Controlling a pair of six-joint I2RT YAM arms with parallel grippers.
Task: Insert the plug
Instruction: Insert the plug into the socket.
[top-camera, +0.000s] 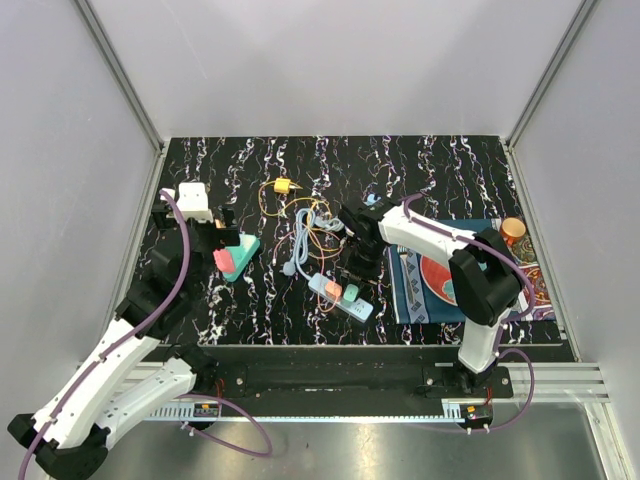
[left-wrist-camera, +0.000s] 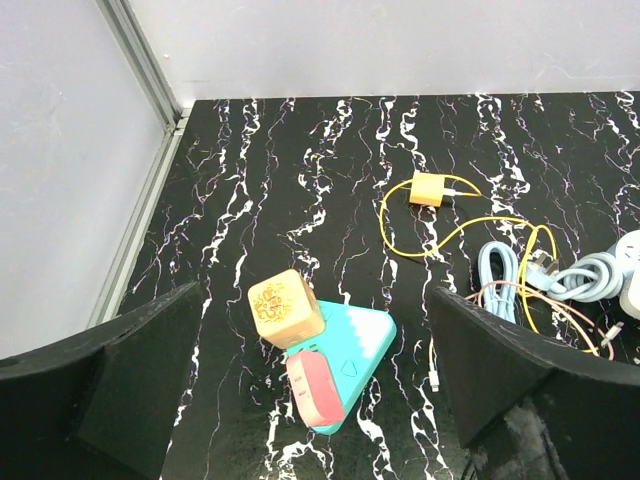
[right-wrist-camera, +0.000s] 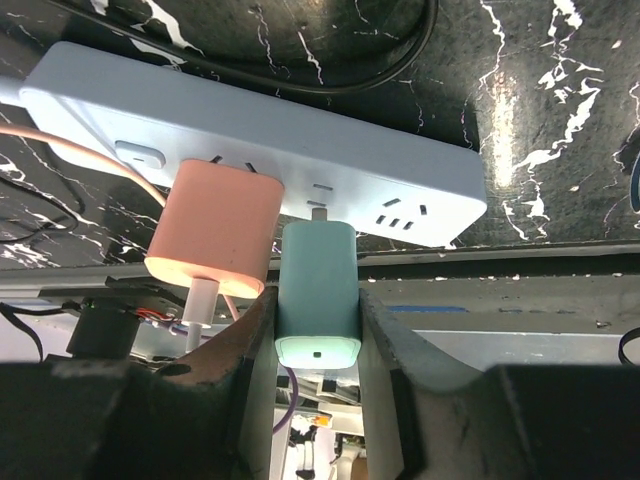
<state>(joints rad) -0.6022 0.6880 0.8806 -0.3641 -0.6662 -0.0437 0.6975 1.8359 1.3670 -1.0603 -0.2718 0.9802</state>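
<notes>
My right gripper (right-wrist-camera: 318, 300) is shut on a teal plug (right-wrist-camera: 318, 285), one finger on each side of it. The plug's metal prong meets a socket of the pale blue power strip (right-wrist-camera: 410, 175), and a short piece of prong still shows. A pink plug (right-wrist-camera: 215, 235) sits in the socket beside it. From above, the strip (top-camera: 362, 310) lies at mid-table under the right gripper (top-camera: 357, 270). My left gripper (left-wrist-camera: 320, 390) is open and holds nothing. It hovers over a teal triangular socket block (left-wrist-camera: 365, 345) carrying a pink plug (left-wrist-camera: 315, 388) and a yellow cube plug (left-wrist-camera: 286, 308).
A yellow charger (left-wrist-camera: 431, 188) with a looping yellow cable and a coiled pale blue cable (left-wrist-camera: 500, 275) lie behind the strip. A white part of my left arm sits at the far left. At the right lies a patterned mat (top-camera: 440, 280) with an orange-lidded jar (top-camera: 513, 230).
</notes>
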